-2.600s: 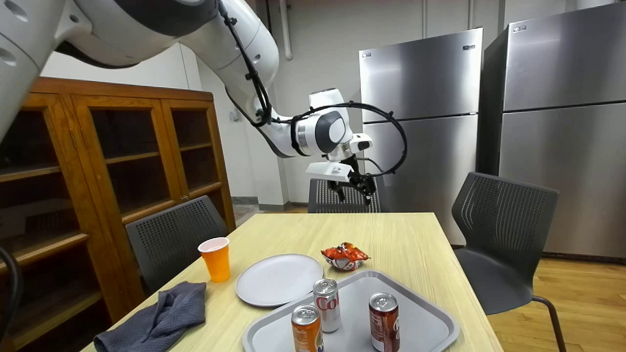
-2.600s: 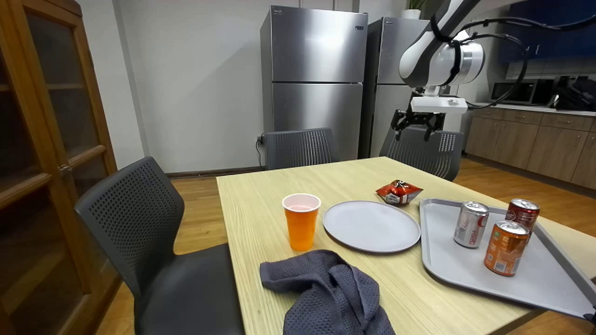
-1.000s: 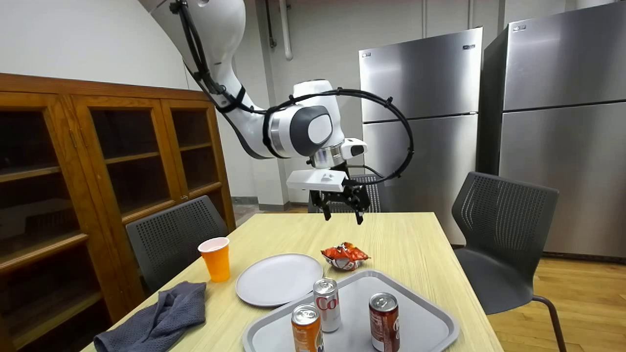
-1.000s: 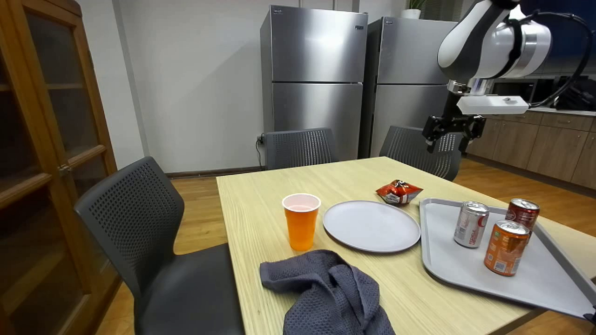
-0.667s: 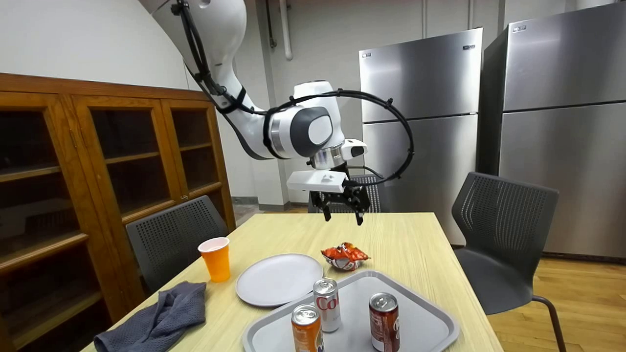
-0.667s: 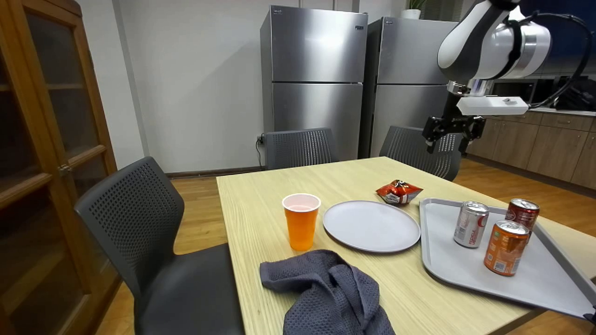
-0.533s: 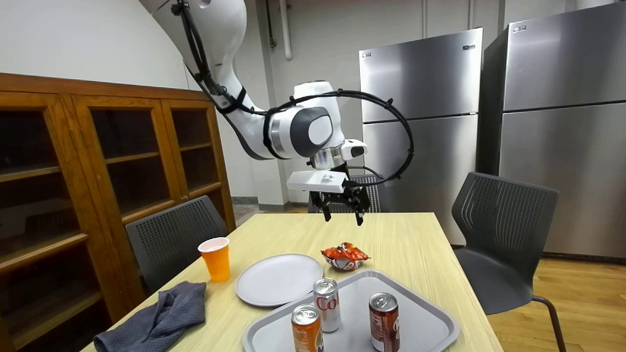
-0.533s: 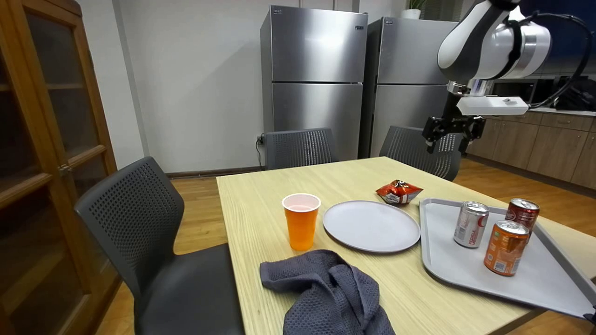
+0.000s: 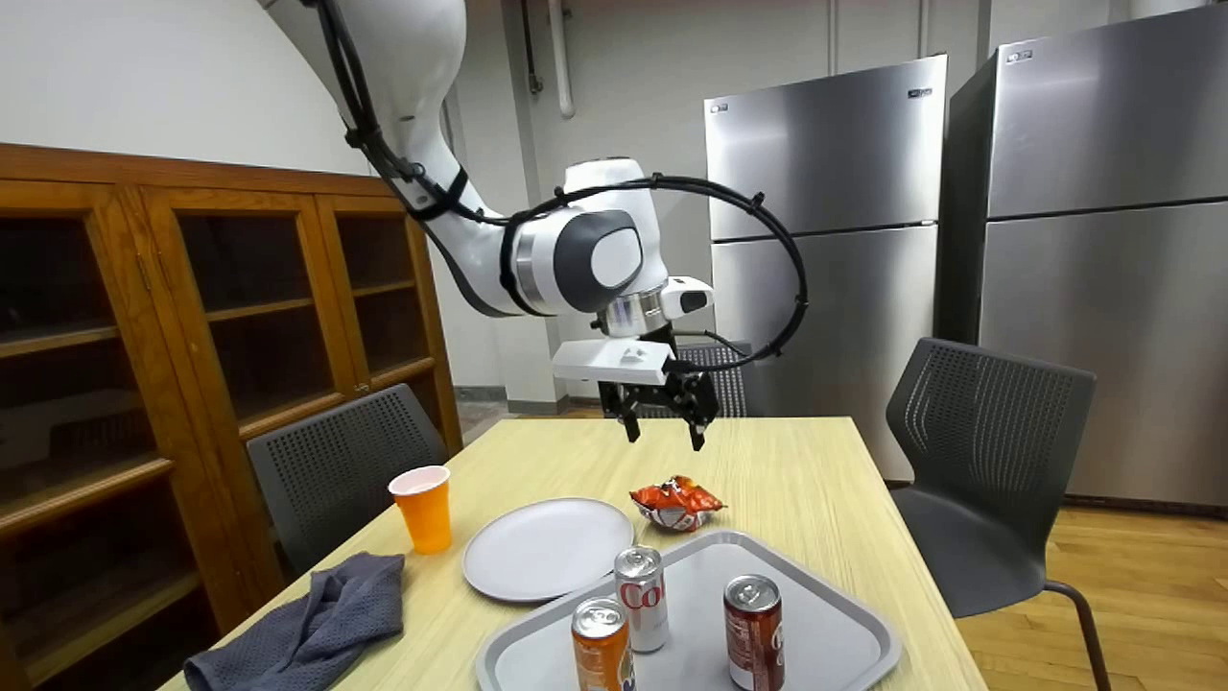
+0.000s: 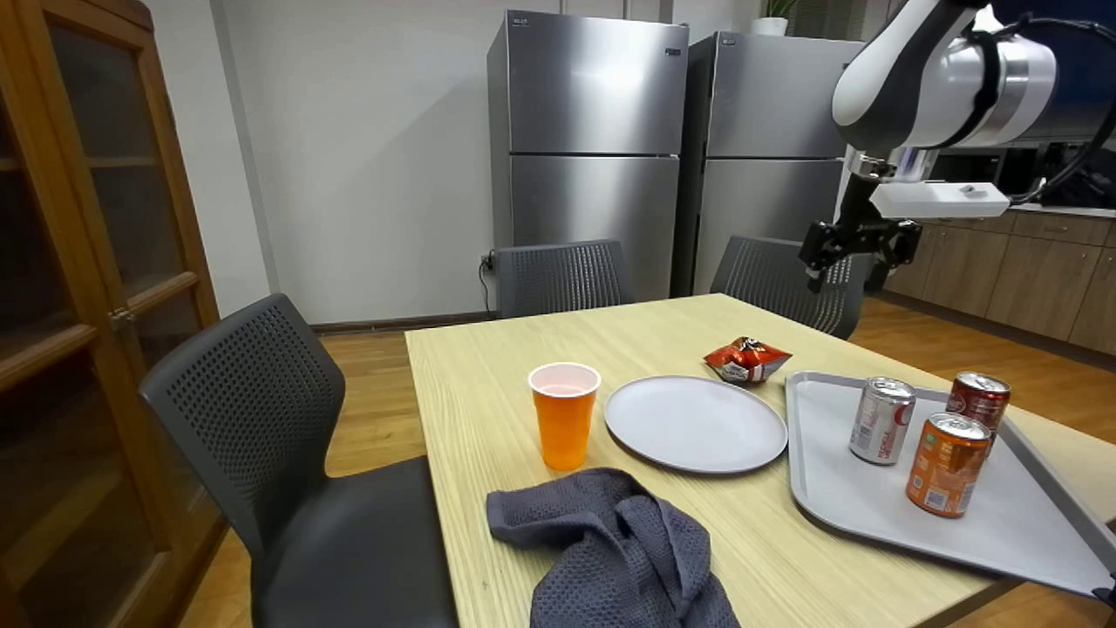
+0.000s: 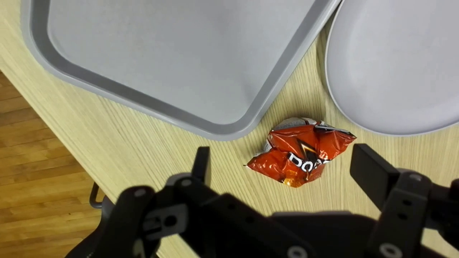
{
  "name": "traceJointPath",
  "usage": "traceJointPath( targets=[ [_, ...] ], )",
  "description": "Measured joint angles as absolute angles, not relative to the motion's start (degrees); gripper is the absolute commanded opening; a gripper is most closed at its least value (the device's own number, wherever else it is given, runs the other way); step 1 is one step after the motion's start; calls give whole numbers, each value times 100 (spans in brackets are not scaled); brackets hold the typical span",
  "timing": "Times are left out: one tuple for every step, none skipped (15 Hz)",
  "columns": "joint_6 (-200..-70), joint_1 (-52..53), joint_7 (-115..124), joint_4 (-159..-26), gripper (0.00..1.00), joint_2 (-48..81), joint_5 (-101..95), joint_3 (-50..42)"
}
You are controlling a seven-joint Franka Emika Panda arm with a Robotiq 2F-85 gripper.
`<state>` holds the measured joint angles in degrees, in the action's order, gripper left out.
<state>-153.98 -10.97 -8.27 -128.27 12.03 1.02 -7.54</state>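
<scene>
Tool [image 9: 666, 439] spread wide above a red snack bag [image 11: 299, 154]

Fingertips [image 11: 373, 172] stand far apart, gripping nothing; the bag lies below on the counter [image 11: 136, 143], just beside the corner of the tray [image 11: 282, 71] and the edge of the plate [image 11: 398, 71], touching neither as far as the wrist view shows.

That tight spacing is the likeliest source of trouble. If lowered slightly off line, one fingertip could strike the plate or tray, and a jolted tray might topple the silver can [image 9: 641, 600], the orange can [image 9: 602, 645] or the dark red can [image 9: 754, 633] standing on it. A fingertip landing on the bag would probably shove it aside. Its wrapper looks slick and puffed, so a shallow pinch may slip and a hard one may crush the contents.

Writing: bold white "DO" on the bag, the rest lost in folds; red "Co" on the silver can in an exterior view. Print on the other cans and badges on the fridges [image 9: 825, 154] cannot be read with confidence.
</scene>
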Motion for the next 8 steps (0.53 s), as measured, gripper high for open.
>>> traceJointPath(
  targets=[
    [-15418, -1097, -864, -12942, 100, 1101, 102, -756],
    [-15430, -1098, -914, -13065, 100, 995, 109, -760],
    [-15437, -1100, -973, -13189, 100, 888, 115, -767],
    [-15442, -1103, -1033, -13310, 100, 790, 145, -772],
    [-15446, -1105, -1098, -13429, 100, 699, 198, -778],
    [-15464, -1105, -1172, -13541, 100, 615, 251, -788],
    [-15498, -1105, -1251, -13657, 100, 536, 303, -796],
    [-15542, -1105, -1318, -13774, 100, 459, 337, -805]
  ],
)
